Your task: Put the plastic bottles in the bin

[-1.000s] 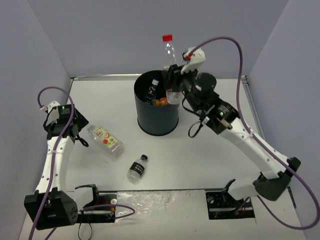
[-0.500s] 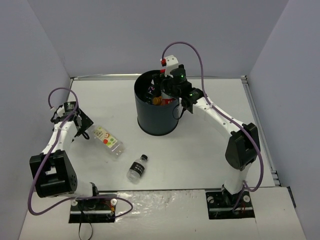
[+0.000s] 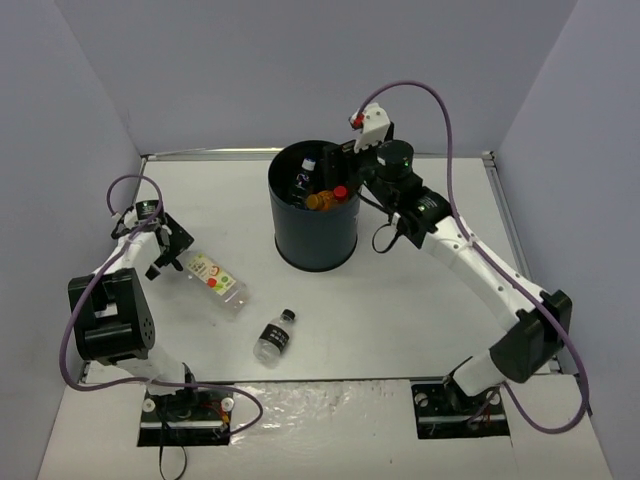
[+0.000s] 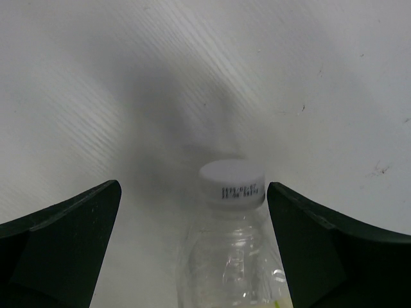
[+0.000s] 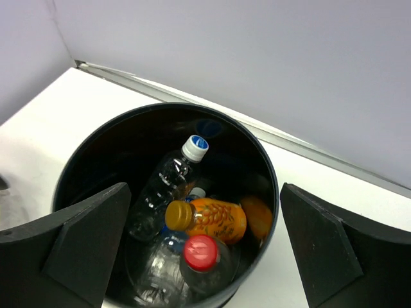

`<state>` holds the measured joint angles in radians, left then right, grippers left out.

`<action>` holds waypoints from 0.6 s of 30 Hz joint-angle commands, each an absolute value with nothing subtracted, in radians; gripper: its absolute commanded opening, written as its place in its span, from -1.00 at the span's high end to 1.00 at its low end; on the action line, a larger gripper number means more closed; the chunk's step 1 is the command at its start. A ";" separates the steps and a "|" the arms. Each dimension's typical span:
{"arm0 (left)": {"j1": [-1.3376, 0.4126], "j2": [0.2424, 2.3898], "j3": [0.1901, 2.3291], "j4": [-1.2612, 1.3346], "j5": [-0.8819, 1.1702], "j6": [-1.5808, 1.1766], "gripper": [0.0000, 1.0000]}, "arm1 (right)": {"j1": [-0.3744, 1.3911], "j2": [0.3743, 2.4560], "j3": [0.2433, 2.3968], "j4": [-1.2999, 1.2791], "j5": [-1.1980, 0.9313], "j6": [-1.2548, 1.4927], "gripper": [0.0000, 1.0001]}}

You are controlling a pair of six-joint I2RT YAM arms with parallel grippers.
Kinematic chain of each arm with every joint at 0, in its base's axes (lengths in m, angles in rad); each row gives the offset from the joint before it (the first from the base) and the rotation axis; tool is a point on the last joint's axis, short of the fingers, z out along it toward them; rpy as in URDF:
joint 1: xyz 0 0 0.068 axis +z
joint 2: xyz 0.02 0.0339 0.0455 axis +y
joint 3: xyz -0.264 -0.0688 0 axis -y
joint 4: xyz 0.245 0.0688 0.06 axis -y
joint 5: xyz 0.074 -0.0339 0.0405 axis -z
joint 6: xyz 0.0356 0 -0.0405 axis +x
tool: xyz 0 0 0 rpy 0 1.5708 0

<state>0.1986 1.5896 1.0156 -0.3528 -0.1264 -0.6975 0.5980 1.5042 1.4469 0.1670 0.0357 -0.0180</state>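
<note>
Left gripper (image 4: 192, 185): jaws spread wide and holding nothing. It sits low over the table (image 3: 420, 300), with the white cap of the fruit-label bottle (image 4: 232, 183) between the fingers and touching neither.
Right gripper (image 5: 205, 189): jaws wide apart and empty, hanging above the bin (image 3: 313, 235) near its right rim.
Bin: upright at the middle of the table's far side.
Bottles in bin: a red-capped bottle (image 5: 200, 251), an orange bottle (image 5: 212, 218) and a blue-capped bottle (image 5: 173, 176), piled together.
Bottles on table: the fruit-label bottle lies on its side left of the bin. A black-capped bottle (image 3: 275, 335) lies nearer the arm bases, apart from it.
</note>
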 commanded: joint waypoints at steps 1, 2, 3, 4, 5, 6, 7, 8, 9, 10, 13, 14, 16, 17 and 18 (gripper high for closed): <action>0.193 1.655 1.109 -0.274 -0.097 -0.727 -0.94 | 0.600 1.340 1.371 0.255 0.040 0.000 -1.00; 0.186 1.668 1.118 -0.268 -0.098 -0.728 -0.92 | 0.601 1.310 1.346 0.255 0.046 0.000 -1.00; 0.180 1.682 1.125 -0.265 -0.097 -0.729 -0.89 | 0.601 1.287 1.326 0.255 0.052 0.005 -1.00; 0.171 1.702 1.133 -0.264 -0.094 -0.728 -0.80 | 0.600 1.252 1.293 0.255 0.059 0.023 -1.00; 0.164 1.714 1.140 -0.267 -0.092 -0.726 -0.71 | 0.601 1.226 1.268 0.255 0.068 0.038 -1.00; 0.159 1.723 1.148 -0.272 -0.092 -0.726 -0.61 | 0.601 1.204 1.246 0.255 0.084 0.047 -1.00; 0.153 1.732 1.156 -0.276 -0.092 -0.726 -0.52 | 0.601 1.181 1.224 0.256 0.103 0.054 -1.00; 0.150 1.736 1.158 -0.285 -0.097 -0.729 -0.23 | 0.601 1.156 1.199 0.255 0.115 0.063 -1.00; 0.146 1.739 1.160 -0.294 -0.101 -0.732 0.05 | 0.601 1.130 1.175 0.255 0.128 0.072 -1.00; 0.146 1.732 1.162 -0.306 -0.115 -0.736 0.33 | 0.601 1.108 1.159 0.252 0.148 0.079 -1.00; 0.146 1.694 1.167 -0.334 -0.148 -0.741 0.90 | 0.600 1.042 1.112 0.239 0.198 0.117 -1.00; 0.146 1.676 1.169 -0.342 -0.153 -0.740 0.98 | 0.600 1.020 1.097 0.233 0.206 0.134 -1.00; 0.146 1.626 1.172 -0.358 -0.156 -0.735 1.00 | 0.601 0.968 1.060 0.219 0.205 0.165 -1.00; 0.146 1.595 1.172 -0.364 -0.158 -0.732 1.00 | 0.600 0.938 1.039 0.211 0.202 0.179 -1.00; 0.146 1.568 1.172 -0.365 -0.158 -0.728 1.00 | 0.600 0.918 1.024 0.203 0.201 0.189 -1.00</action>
